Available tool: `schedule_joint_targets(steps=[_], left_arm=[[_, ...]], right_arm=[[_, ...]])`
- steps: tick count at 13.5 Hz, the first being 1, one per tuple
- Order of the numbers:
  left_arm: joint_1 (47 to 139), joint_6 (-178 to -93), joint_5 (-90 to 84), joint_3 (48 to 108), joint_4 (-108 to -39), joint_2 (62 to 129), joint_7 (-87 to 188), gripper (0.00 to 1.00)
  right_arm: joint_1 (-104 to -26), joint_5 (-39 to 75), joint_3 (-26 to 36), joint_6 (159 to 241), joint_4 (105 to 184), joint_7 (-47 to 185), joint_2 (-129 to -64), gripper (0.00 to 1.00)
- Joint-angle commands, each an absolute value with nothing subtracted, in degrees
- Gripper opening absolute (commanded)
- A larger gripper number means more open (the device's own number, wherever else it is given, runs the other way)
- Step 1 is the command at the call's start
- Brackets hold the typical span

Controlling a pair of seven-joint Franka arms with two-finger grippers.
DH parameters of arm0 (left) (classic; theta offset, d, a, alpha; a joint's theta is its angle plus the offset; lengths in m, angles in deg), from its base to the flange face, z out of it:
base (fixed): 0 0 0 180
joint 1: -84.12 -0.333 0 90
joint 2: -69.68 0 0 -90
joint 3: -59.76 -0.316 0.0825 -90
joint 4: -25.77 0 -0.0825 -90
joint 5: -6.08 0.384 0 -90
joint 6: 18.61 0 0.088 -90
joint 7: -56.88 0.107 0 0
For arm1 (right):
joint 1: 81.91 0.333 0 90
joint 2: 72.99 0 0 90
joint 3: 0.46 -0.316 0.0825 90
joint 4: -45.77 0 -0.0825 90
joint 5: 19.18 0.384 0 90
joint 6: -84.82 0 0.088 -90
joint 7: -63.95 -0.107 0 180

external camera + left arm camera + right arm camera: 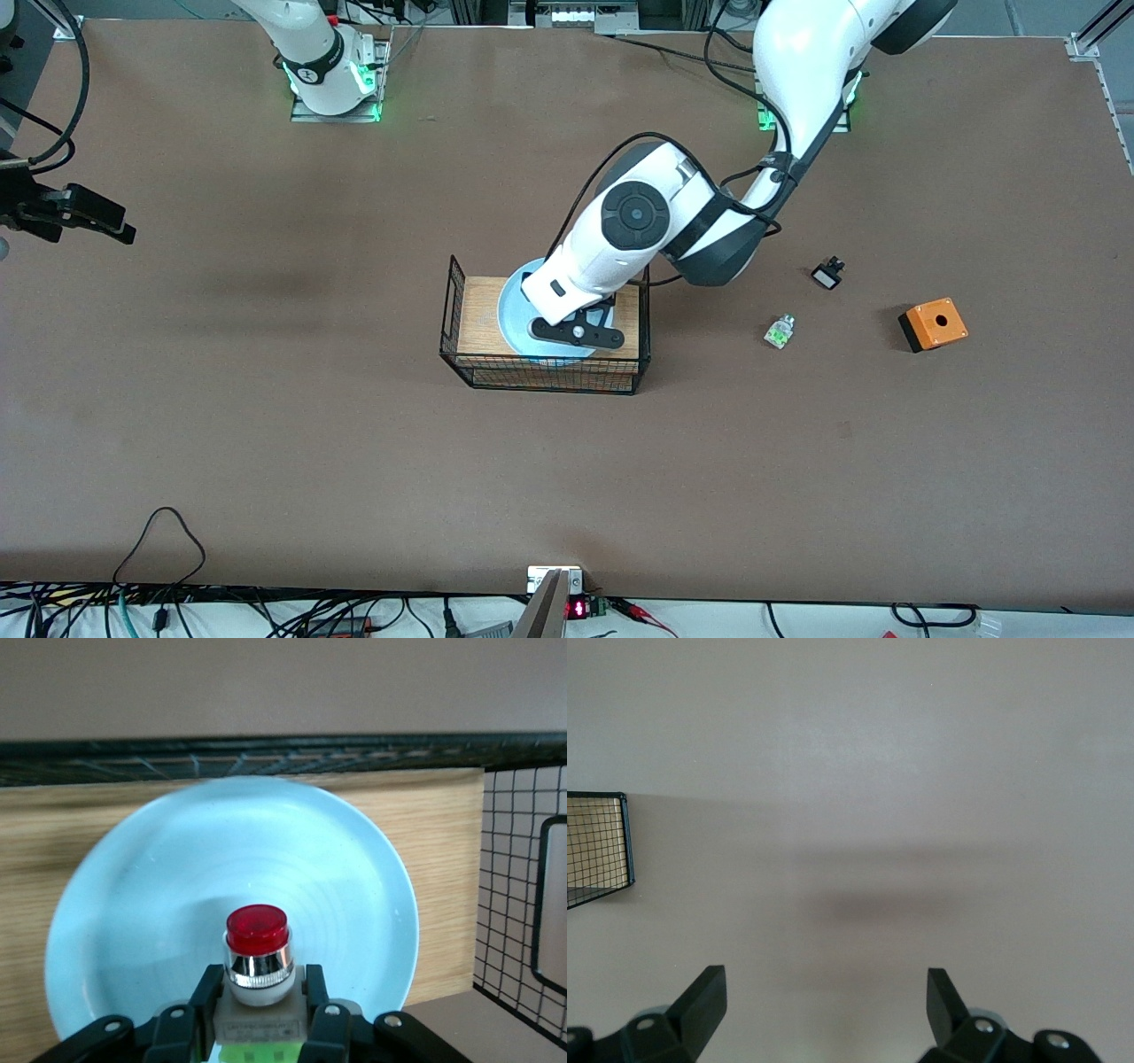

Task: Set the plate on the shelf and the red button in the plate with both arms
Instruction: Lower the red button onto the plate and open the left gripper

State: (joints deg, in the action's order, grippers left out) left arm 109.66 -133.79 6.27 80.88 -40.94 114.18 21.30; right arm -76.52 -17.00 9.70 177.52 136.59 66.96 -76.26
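Observation:
The light blue plate (514, 312) lies on a wooden board in a black wire basket (542, 374) at the middle of the table. My left gripper (578, 333) is over the plate and is shut on the red button. In the left wrist view the red button (258, 950) sits between the fingers (205, 992), red cap pointing out over the plate (177, 877), its green label at the frame's edge. My right gripper (84, 215) waits over bare table toward the right arm's end. It is open and empty in the right wrist view (825, 997).
A white-and-green part with no red tip (780, 331), a small black part (827, 273) and an orange box with a hole (934, 324) lie toward the left arm's end. A corner of the basket (598, 850) shows in the right wrist view.

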Motion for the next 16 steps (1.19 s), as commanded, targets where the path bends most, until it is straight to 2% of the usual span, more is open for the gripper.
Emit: schedule_joint_targets(steps=[1, 2, 7, 12, 16], left_arm=[[111.37, -133.21, 8.62, 80.15, -40.59, 114.86, 20.32, 0.40], [111.45, -133.21, 8.89, 80.07, -40.59, 114.86, 21.01, 0.98], [109.62, -132.43, 11.00, 80.07, -40.67, 112.50, 20.40, 1.00], [100.49, -117.16, 11.09, 80.33, -40.41, 101.96, 20.75, 1.00], [94.06, -103.98, 11.17, 79.54, -39.71, 97.20, 21.19, 1.00]], right_arm=[[-76.72, -16.98, 9.38, 177.54, 136.48, 67.20, -75.80, 1.00], [-76.72, -16.98, 9.38, 177.46, 136.57, 67.29, -75.80, 1.00], [-76.11, -16.98, 9.38, 177.46, 136.57, 67.20, -75.89, 1.00], [-75.84, -16.98, 9.38, 177.46, 136.57, 67.29, -76.06, 1.00], [-75.32, -17.07, 9.30, 177.46, 136.57, 67.29, -76.06, 1.00]])
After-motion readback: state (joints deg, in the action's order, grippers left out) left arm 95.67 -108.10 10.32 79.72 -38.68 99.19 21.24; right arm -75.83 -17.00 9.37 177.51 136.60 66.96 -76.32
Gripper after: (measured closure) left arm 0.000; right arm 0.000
